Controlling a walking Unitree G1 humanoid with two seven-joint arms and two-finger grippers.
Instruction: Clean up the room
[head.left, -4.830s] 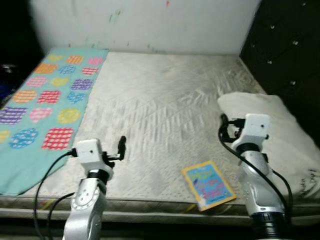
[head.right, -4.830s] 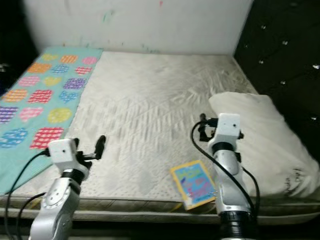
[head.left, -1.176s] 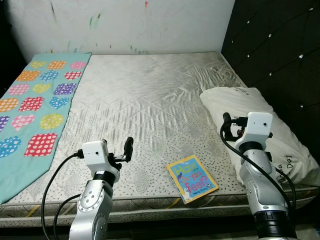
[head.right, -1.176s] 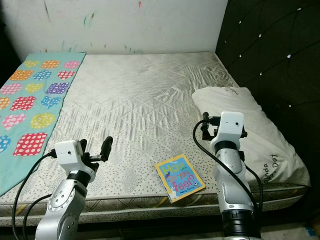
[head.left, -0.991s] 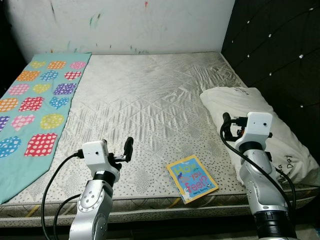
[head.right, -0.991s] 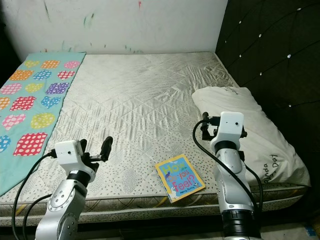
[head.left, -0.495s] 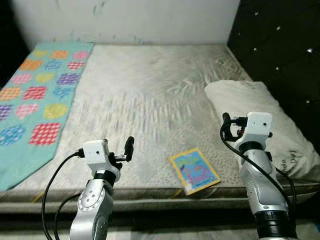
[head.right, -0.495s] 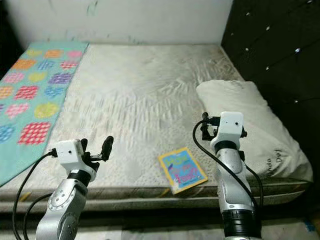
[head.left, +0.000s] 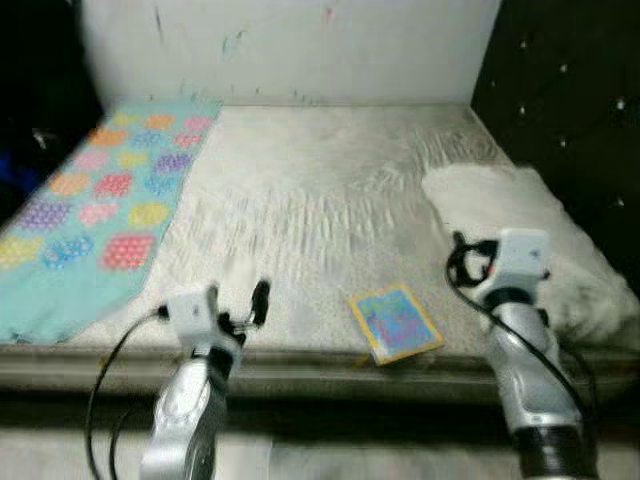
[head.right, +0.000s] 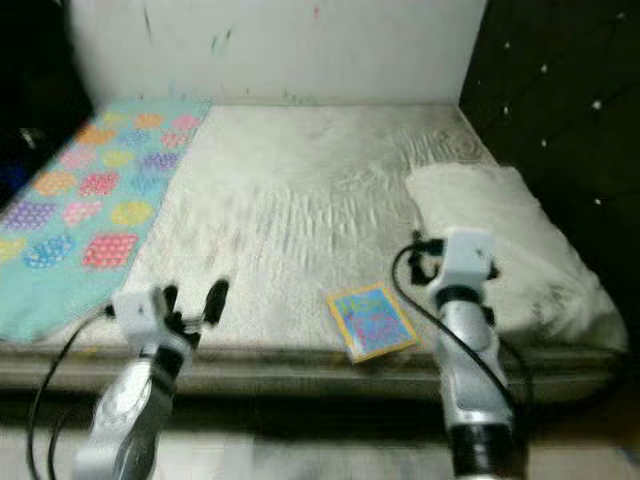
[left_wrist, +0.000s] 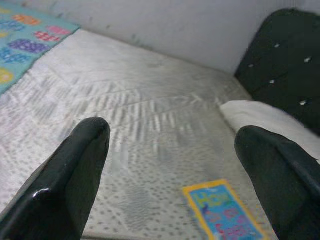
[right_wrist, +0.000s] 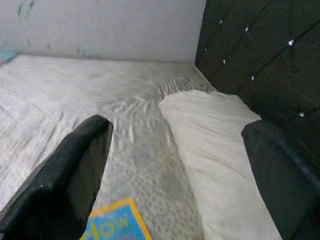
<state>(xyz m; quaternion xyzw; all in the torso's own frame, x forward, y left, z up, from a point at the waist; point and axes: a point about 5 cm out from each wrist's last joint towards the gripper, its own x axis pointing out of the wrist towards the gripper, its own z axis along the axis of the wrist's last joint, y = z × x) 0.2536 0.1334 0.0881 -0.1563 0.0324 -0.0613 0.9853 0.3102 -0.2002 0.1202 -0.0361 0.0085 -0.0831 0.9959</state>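
I count one book (head.left: 396, 324) on the mattress (head.left: 320, 190), close to its near edge. It lies between my two grippers, nearer to the right gripper (right_wrist: 185, 165); the left gripper (left_wrist: 170, 175) is on its other side, well apart. Both hold their fingers spread wide and grip nothing. One white pillow (head.left: 520, 225) lies just beyond the right gripper. One patterned blanket (head.left: 90, 200) lies far out past the left gripper. Ahead of both, the mattress is bare up to the wall (head.left: 290, 45).

A bare quilted mattress (head.left: 320, 210) spans mid-frame. On it: a patterned teal blanket (head.left: 95, 210) at left, a white pillow (head.left: 530, 235) at right, a picture book (head.left: 396, 323) near the lower edge.
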